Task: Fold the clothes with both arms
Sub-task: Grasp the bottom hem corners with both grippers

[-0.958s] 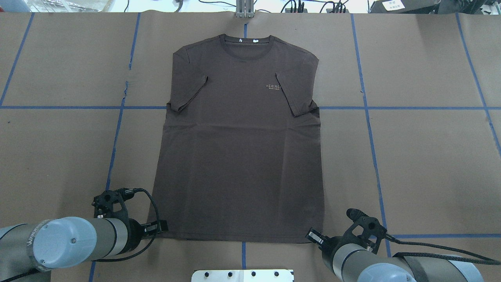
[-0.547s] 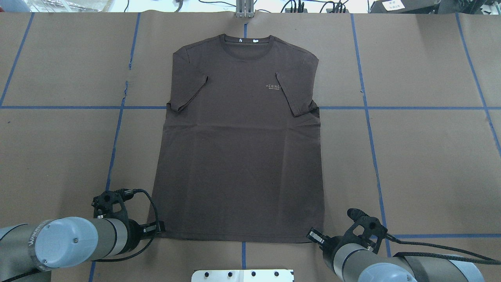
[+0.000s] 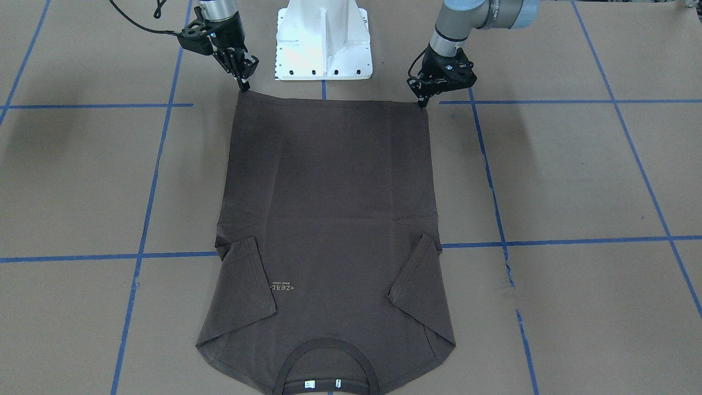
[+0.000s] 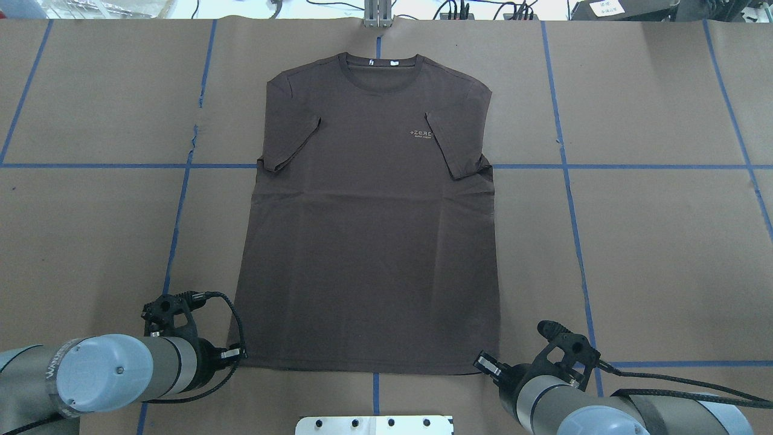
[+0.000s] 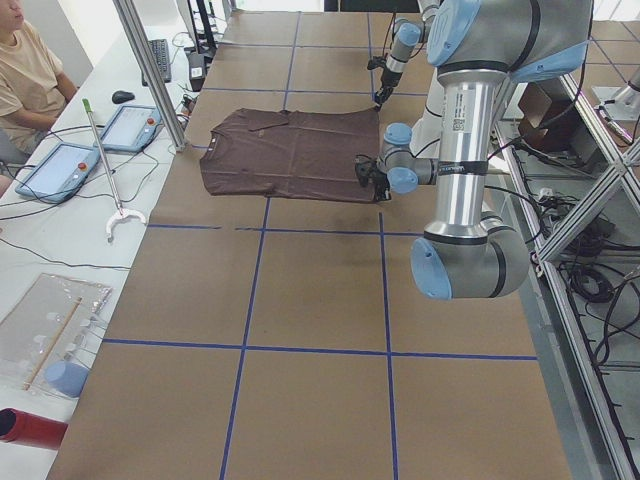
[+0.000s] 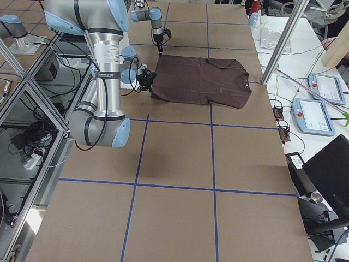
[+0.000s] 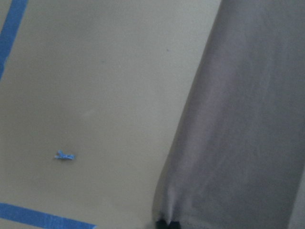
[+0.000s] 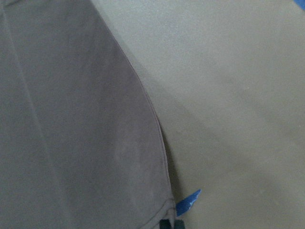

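Observation:
The dark brown T-shirt (image 4: 368, 229) lies flat and face up on the brown paper, collar at the far side, both sleeves folded inward; it also shows in the front view (image 3: 329, 186). My left gripper (image 4: 240, 352) (image 3: 423, 102) is at the hem's near left corner, closing on it; in the left wrist view (image 7: 164, 223) the cloth (image 7: 248, 119) puckers at the tips. My right gripper (image 4: 481, 362) (image 3: 243, 85) is shut on the hem's near right corner (image 8: 164, 217).
The white pedestal base (image 3: 322, 38) stands just behind the hem, between the arms. Blue tape lines (image 4: 561, 166) cross the paper. A metal post (image 4: 377, 15) stands beyond the collar. An operator (image 5: 20, 80) and tablets (image 5: 60, 170) are past the far edge.
My left gripper has closed partway at the hem corner. The right gripper and the shirt have barely moved.

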You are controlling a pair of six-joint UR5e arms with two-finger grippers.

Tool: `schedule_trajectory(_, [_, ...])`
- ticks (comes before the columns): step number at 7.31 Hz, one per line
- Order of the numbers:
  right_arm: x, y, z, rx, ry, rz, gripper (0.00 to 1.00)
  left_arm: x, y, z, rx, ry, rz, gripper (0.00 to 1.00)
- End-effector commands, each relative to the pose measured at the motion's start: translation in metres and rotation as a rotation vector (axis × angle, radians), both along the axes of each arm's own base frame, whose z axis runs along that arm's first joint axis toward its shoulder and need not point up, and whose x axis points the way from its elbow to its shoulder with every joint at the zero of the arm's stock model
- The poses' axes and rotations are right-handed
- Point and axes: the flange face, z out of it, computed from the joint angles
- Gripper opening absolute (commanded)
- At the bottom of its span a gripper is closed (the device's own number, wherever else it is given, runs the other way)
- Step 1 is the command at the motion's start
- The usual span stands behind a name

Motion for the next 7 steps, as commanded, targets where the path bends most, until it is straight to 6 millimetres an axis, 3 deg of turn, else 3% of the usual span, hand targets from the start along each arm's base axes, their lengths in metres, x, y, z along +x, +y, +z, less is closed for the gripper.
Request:
schedule_trajectory(1, [0.002,0.0,0.005,0.0,0.011,0.0,0.0,-0.012,0.003,-0.033,0.006,0.065,0.004,0.0])
schedule_trajectory(2, [0.014,0.009,0.01,-0.007,0.018,-0.017,0.0,-0.031,0.008,-0.058,-0.019,0.114,0.009,0.0])
schedule_trajectory(3, [0.029,0.033,0.016,-0.005,0.032,-0.07,0.0,-0.043,0.018,-0.08,-0.088,0.127,-0.006,0.0])
schedule_trajectory(4, [0.05,0.042,0.009,-0.007,0.017,-0.095,0.0,-0.052,0.046,-0.104,-0.115,0.153,0.037,0.0])
schedule_trajectory(6, [0.109,0.035,-0.017,-0.016,-0.027,-0.098,0.0,-0.068,0.047,-0.125,-0.16,0.2,0.015,0.0])
schedule_trajectory(7, [0.118,0.011,-0.026,-0.017,-0.051,-0.04,0.0,-0.067,0.046,-0.124,-0.163,0.173,0.029,0.0])
